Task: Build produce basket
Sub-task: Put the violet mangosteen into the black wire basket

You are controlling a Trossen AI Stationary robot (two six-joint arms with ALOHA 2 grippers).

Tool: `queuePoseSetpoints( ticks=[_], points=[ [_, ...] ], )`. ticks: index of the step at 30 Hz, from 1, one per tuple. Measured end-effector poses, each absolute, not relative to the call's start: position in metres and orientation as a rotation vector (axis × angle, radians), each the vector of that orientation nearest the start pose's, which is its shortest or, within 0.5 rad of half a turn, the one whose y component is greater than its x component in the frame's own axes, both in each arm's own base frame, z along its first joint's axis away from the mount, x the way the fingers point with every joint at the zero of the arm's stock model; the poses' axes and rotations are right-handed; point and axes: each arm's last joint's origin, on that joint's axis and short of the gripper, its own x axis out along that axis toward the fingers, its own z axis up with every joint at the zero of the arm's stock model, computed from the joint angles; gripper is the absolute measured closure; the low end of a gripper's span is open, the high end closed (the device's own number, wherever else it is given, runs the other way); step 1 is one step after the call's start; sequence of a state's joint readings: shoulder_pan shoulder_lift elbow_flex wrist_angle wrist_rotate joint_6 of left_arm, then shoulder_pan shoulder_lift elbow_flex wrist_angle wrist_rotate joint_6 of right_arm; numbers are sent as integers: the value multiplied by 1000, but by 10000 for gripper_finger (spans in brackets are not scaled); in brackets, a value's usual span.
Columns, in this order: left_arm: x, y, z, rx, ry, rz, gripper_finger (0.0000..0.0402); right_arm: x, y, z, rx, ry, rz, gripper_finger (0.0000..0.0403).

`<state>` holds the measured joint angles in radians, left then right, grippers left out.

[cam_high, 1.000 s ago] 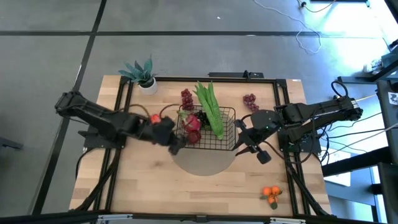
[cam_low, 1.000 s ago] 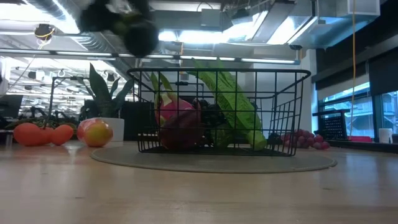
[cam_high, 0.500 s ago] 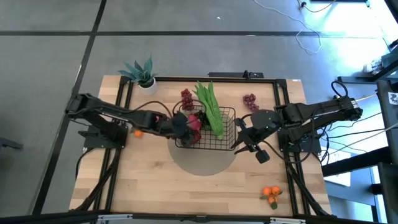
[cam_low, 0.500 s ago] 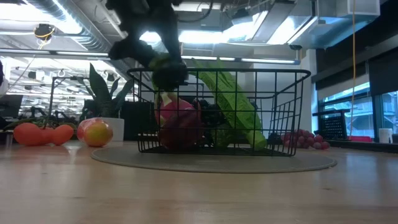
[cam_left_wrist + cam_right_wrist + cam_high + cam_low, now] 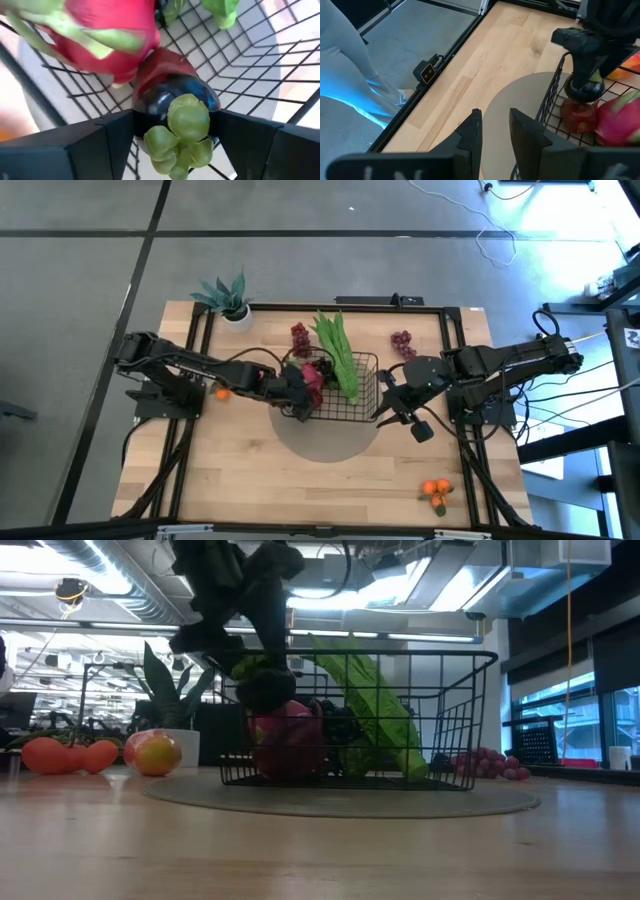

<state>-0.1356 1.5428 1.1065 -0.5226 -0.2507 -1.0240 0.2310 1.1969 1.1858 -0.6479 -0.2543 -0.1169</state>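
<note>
A: Where is the left gripper (image 5: 297, 392) now, compared with one second ago?

B: One second ago it was outside the square black wire-mesh basket (image 5: 366, 406), near its left front corner and high above it. Now it has come over the left edge and reaches down inside, as the low view shows. It pinches a small dark round fruit with a green leafy cap (image 5: 176, 111) between its two fingers.

A: Where is this fruit exactly?

B: It is inside the basket, just beside the pink dragon fruit with green scales (image 5: 102, 36) and directly above a dark red fruit (image 5: 579, 112). I cannot tell if it already touches it.

A: And the basket, did it move?

B: No. It stands on the round grey mat (image 5: 325, 442) in the middle of the wooden bench (image 5: 250, 480), as before. The long green pods (image 5: 338, 354) lean over its back edge.

A: What about the right gripper (image 5: 391, 412)?

B: It has not moved. It waits beside the right side of the basket, with the fingers a little apart and nothing between them.

A: What is outside the basket?

B: A red grape bunch (image 5: 401, 340) at the back right, another dark red bunch (image 5: 299, 335) behind the basket, and small oranges (image 5: 435, 491) at the front right.
</note>
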Motion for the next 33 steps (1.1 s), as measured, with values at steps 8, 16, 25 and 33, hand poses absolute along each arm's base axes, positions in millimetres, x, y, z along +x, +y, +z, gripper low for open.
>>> queuePoseSetpoints(
  ticks=[8,16,25,33],
  points=[
    [318,-32,233,-773,830,537,165,237,63,348,-103,640,506,318],
    [320,-31,235,-768,827,478,155,236,63,347,-103,649,506,318],
    [320,-31,235,-768,829,479,154,236,63,347,-96,648,504,318],
    [320,-31,235,-769,828,480,153,236,63,347,-96,646,504,318]
  ],
)
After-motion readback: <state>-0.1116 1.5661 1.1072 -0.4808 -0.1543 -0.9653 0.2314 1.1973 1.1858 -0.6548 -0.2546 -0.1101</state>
